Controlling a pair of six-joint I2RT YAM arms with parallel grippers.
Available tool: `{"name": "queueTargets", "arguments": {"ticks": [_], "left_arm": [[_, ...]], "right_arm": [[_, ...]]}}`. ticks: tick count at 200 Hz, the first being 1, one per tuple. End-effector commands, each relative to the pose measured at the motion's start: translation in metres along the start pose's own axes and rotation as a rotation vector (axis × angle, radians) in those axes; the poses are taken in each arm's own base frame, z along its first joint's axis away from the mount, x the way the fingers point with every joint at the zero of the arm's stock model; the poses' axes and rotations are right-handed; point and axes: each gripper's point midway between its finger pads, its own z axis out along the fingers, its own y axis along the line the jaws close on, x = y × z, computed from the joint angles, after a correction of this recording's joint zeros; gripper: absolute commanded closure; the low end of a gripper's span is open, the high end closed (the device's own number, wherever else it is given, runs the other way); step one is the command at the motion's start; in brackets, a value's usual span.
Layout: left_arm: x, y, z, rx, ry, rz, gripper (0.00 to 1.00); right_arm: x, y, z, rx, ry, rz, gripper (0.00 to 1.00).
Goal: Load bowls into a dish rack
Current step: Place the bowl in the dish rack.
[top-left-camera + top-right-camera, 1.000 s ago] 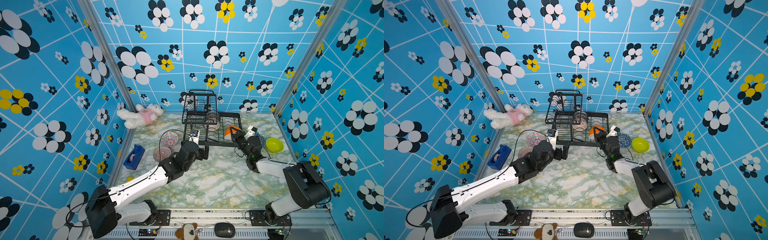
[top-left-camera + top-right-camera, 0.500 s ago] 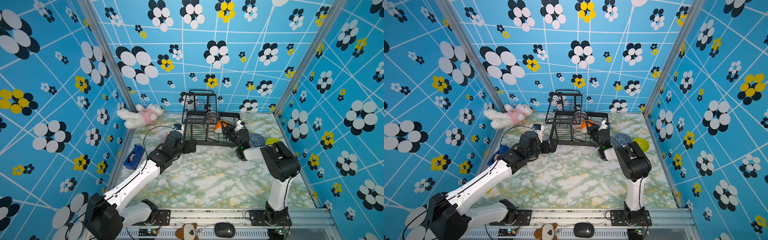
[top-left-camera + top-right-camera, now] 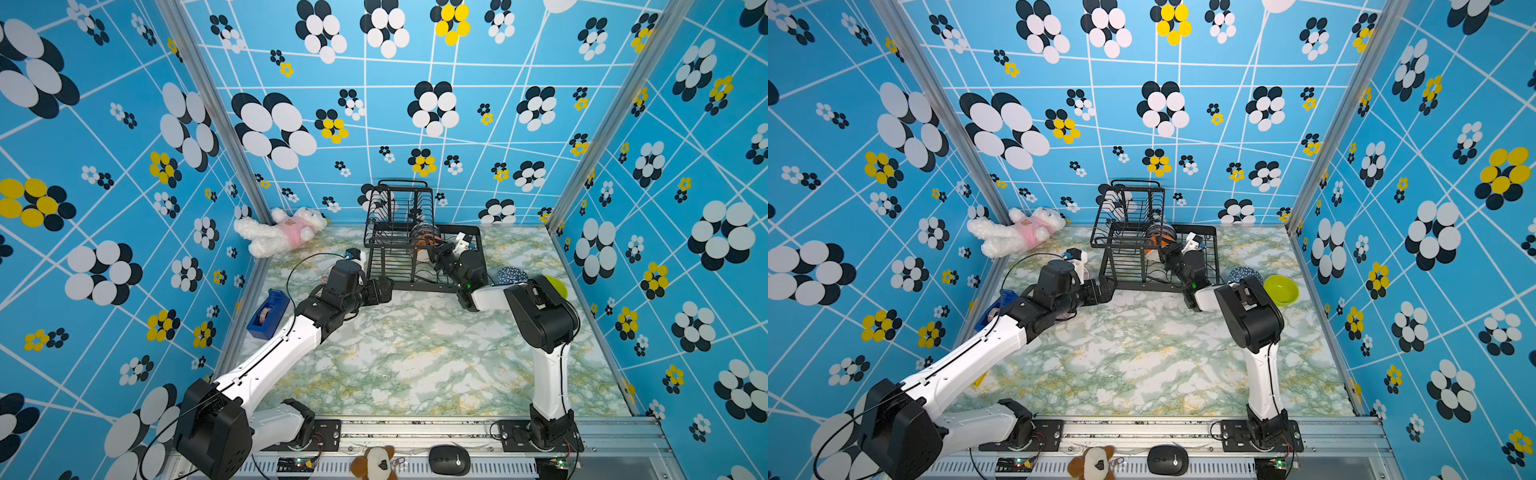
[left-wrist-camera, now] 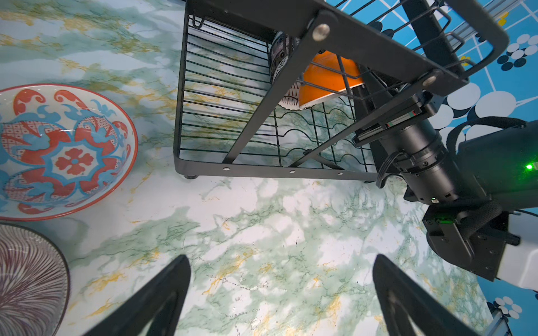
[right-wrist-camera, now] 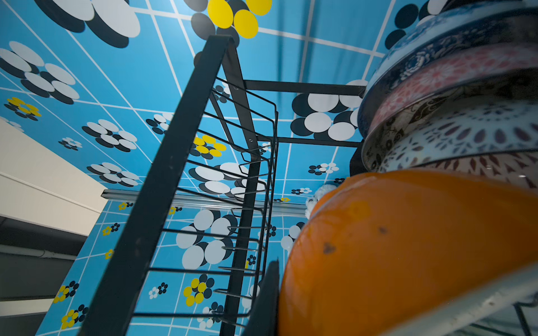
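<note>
Near the left wall, the red-blue floral bowl (image 4: 62,151) and the purplish ribbed bowl (image 4: 26,279) are sitting upright on the table (image 4: 262,232), near the dish rack (image 4: 262,172)'s left end. The left pincer (image 4: 279,263) is hovering over bare table by the rack's front corner, jaws wide apart and empty. Both bowls are lying toward the left wall from it, so this arm is the nearer one and would need to swing that way. Inside the rack's lower tray, the right pincer (image 3: 435,252) is clamping the orange bowl (image 4: 329,78), tilted on edge beside a black-and-white patterned bowl (image 4: 279,56). Right of the rack, a blue-and-white bowl (image 3: 512,275) and a lime green bowl (image 3: 1281,289) are resting on the table.
</note>
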Motion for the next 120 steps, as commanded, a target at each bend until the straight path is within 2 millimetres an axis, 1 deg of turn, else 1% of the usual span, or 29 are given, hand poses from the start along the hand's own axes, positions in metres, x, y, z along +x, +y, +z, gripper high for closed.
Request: {"name": "queueTargets", "arguments": {"ticks": [1, 17, 32, 34, 38, 59, 91, 120], "left_arm": [[0.002, 0.003, 0.003, 0.015, 0.004, -0.020, 0.01], [0.002, 0.004, 0.005, 0.020, 0.007, -0.032, 0.01], [0.002, 0.004, 0.005, 0.025, 0.011, -0.038, 0.01], [0.002, 0.004, 0.005, 0.025, 0.010, -0.039, 0.01], [0.002, 0.004, 0.005, 0.026, 0.010, -0.041, 0.01], [0.002, 0.004, 0.006, 0.029, 0.014, -0.049, 0.01], [0.003, 0.005, 0.008, 0.037, 0.021, -0.063, 0.01], [0.002, 0.005, 0.008, 0.045, 0.021, -0.074, 0.01]], "right_arm": [[0.005, 0.009, 0.012, -0.030, 0.019, 0.000, 1.00], [0.006, 0.004, 0.016, -0.024, 0.022, 0.004, 1.00], [0.006, 0.008, 0.019, -0.033, 0.021, 0.003, 1.00], [0.006, -0.003, 0.020, -0.014, 0.021, 0.005, 1.00], [0.007, -0.009, 0.020, -0.003, 0.022, 0.008, 1.00], [0.009, -0.016, 0.023, 0.006, 0.022, 0.011, 1.00], [0.015, -0.033, 0.026, 0.025, 0.025, 0.024, 1.00], [0.020, -0.040, 0.026, 0.018, 0.022, 0.023, 1.00]]}}
